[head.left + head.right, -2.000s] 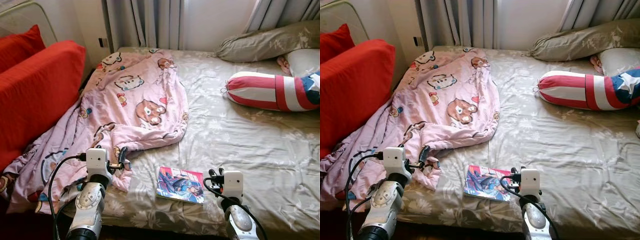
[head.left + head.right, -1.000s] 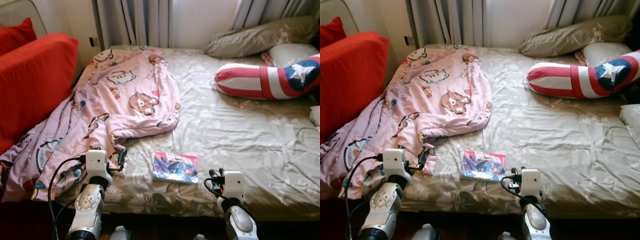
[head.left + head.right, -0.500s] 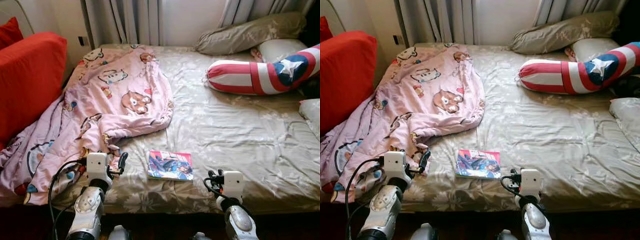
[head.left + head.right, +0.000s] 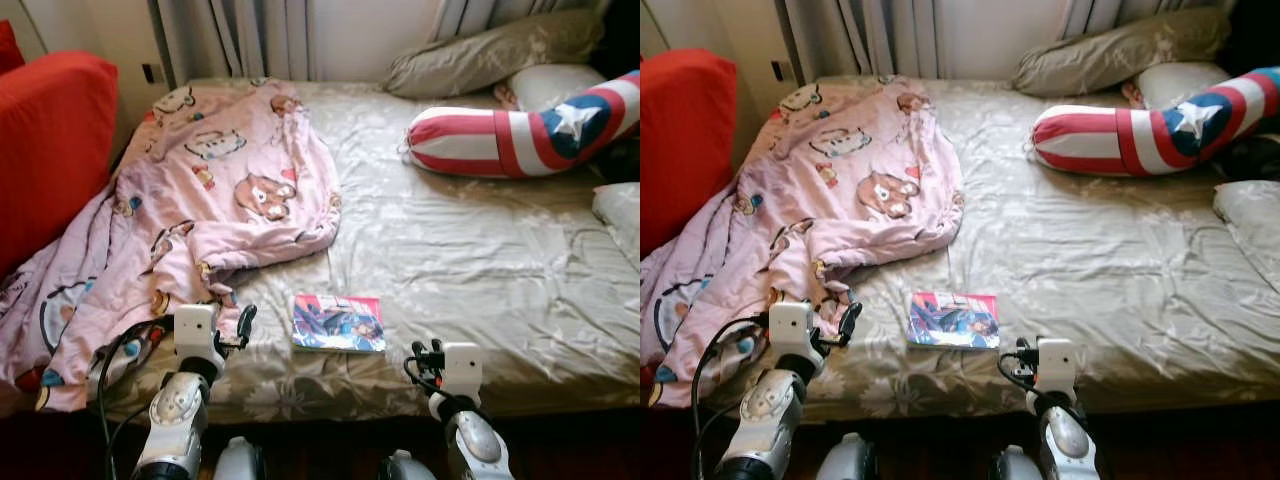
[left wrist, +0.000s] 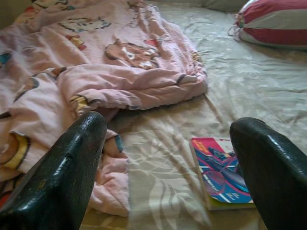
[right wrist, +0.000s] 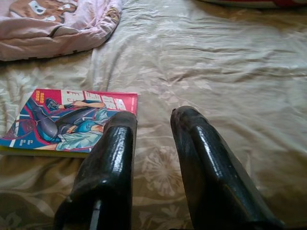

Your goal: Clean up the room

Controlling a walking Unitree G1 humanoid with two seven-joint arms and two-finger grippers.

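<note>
Camera shift: over the last 2 seconds my head views have pulled back from the bed (image 4: pixel 480 290); its front edge now sits higher in frame and dark floor shows below it. I read that as me stepping back, not as things moving.
Book (image 4: pixel 338 322): my landmark. It lies flat on the sheet near the bed's front edge, cover up, in the same spot relative to the blanket as before.
Blanket (image 4: pixel 200 210): pink cartoon print, bunched, starting just beside the book on its left and spilling off the bed's left side toward the red sofa (image 4: pixel 50 140).
Striped bolster (image 4: pixel 520 135): well apart from the book, at the far right of the bed, with beige pillows (image 4: pixel 480 60) beyond it.
Left gripper (image 5: pixel 168 167): fingers spread wide, nothing between them, raised in front of the bed, left of the book over the blanket's loose end.
Right gripper (image 6: pixel 153 158): fingers narrow with a slim gap, empty, held just right of the book and short of it.
Contact: neither gripper touches anything.
Task meaning: nothing has been tidied yet as far as I can judge; book and blanket are both out of place.
Next call: I judge I must close in again before any grasp; the thin, flat book may be awkward to pinch off soft bedding.
</note>
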